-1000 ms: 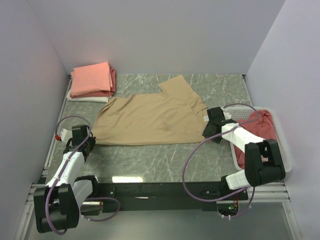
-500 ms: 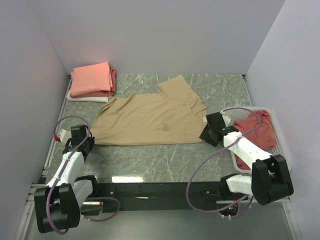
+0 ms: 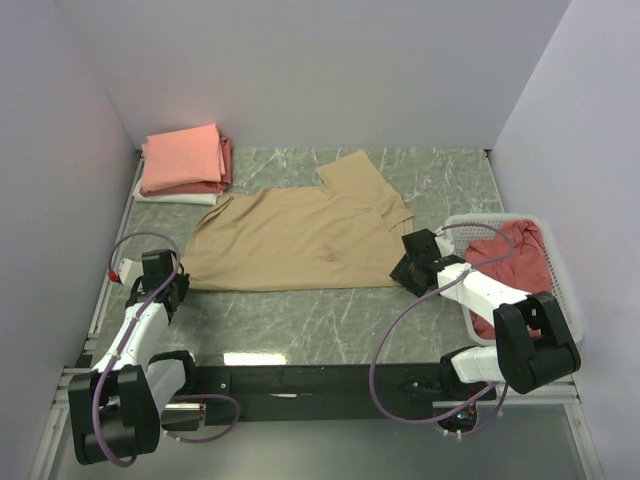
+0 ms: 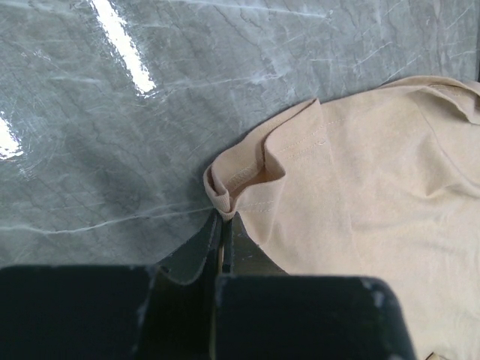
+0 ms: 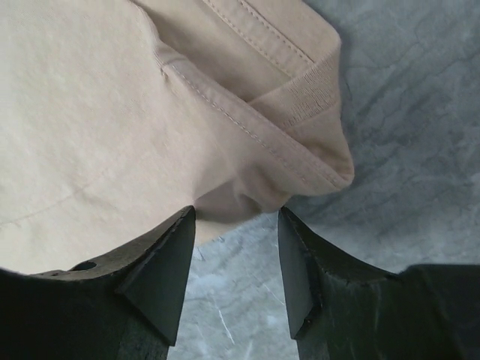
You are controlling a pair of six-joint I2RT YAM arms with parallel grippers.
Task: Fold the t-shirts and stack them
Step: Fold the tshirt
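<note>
Within the last second the right gripper (image 5: 236, 225) shifts slightly along the edge of the tan t-shirt (image 3: 300, 240). Its open jaws now flank the ribbed neck edge, with cloth just ahead between them. The left gripper (image 4: 223, 225) stays pinched on a hem corner, so a 2-handed fold looks near.

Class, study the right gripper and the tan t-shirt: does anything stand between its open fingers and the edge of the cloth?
Nothing visible does. In the right wrist view the right gripper is open, and the folded edge of the tan t-shirt lies directly ahead of it, with only bare table alongside.
</note>
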